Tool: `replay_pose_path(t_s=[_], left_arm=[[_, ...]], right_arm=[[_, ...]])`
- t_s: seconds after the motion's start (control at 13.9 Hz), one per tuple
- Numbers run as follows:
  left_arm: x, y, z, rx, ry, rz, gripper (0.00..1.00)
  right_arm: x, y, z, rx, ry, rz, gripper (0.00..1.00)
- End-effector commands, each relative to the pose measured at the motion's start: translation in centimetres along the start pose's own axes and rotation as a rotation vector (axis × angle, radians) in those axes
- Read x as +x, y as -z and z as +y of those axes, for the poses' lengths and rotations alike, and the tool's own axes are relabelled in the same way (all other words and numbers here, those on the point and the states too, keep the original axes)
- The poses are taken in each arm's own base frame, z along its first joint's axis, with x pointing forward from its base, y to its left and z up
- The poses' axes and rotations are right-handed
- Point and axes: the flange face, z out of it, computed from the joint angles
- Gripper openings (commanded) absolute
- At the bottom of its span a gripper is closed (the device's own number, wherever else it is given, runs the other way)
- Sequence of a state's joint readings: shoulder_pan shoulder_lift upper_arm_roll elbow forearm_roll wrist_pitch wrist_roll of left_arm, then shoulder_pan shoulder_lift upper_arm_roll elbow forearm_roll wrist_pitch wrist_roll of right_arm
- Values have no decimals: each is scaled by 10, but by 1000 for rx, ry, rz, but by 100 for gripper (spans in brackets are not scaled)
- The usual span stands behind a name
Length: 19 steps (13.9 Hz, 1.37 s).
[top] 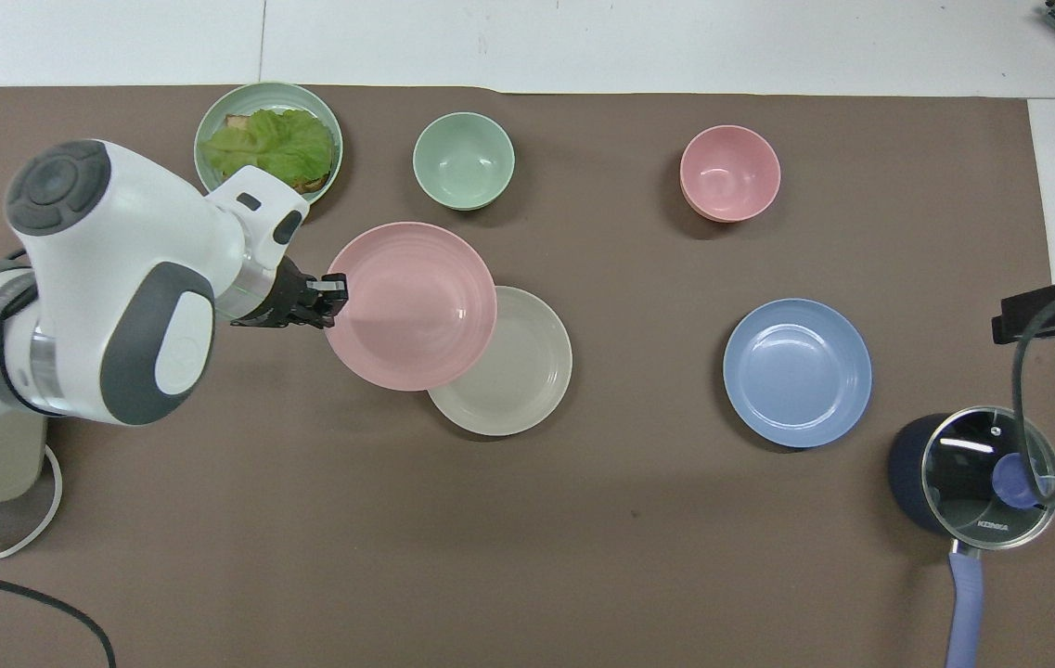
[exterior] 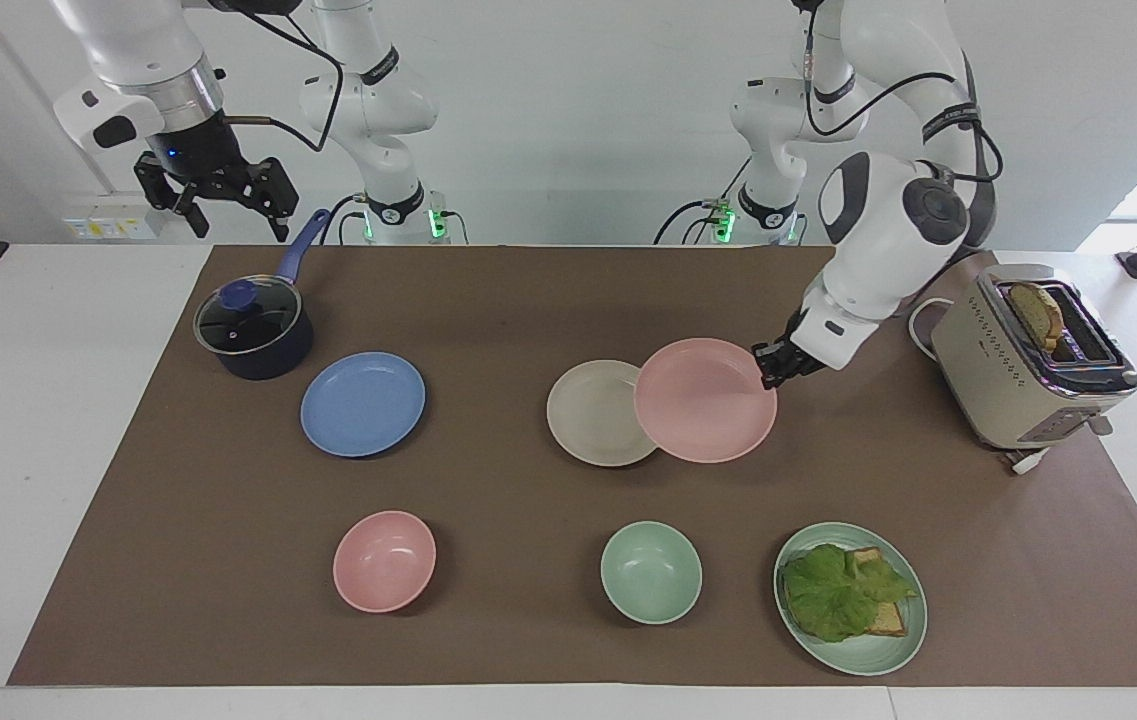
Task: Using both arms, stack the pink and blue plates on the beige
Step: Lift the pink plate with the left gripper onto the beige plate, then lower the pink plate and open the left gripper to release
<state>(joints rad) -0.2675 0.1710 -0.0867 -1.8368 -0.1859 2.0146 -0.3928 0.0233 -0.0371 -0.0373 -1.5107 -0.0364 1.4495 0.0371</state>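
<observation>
While my left gripper (exterior: 766, 368) pinches the pink plate (exterior: 705, 400) by its rim at the plate's two o'clock, the facing view shows that plate raised and overlapping the beige plate (exterior: 593, 412) at the beige one's three o'clock edge. My right gripper (exterior: 218, 200) waits over the table edge by the saucepan (exterior: 253, 330), fingers spread wide and empty. At the beige plate's nine o'clock sits the blue plate (exterior: 363, 404), flat on the mat.

Overhead, my left gripper (top: 330, 299) grips the pink plate (top: 411, 306) at its nine o'clock; it covers the beige plate's (top: 518, 371) ten o'clock part, whether touching I cannot tell. At three o'clock lies the blue plate (top: 797, 372).
</observation>
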Motion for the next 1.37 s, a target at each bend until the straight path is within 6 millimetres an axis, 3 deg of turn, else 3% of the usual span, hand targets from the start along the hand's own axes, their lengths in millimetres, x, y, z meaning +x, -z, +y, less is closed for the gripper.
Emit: replay_pose_path(t_s=[0.0, 0.43, 0.58, 0.94, 1.3], left_arm=[[-11, -20, 16, -17, 29, 20, 0], [-40, -67, 50, -39, 13, 49, 0], [-46, -77, 50, -30, 4, 36, 0], [-58, -90, 60, -24, -37, 29, 0], [-55, -103, 58, -24, -85, 37, 0]], right_arm=[[-2, 1, 4, 17, 15, -6, 100], [-2, 1, 5, 17, 13, -6, 100], [-2, 1, 4, 18, 18, -6, 100], [-2, 1, -2, 21, 28, -6, 100], [-1, 2, -2, 22, 37, 4, 100]])
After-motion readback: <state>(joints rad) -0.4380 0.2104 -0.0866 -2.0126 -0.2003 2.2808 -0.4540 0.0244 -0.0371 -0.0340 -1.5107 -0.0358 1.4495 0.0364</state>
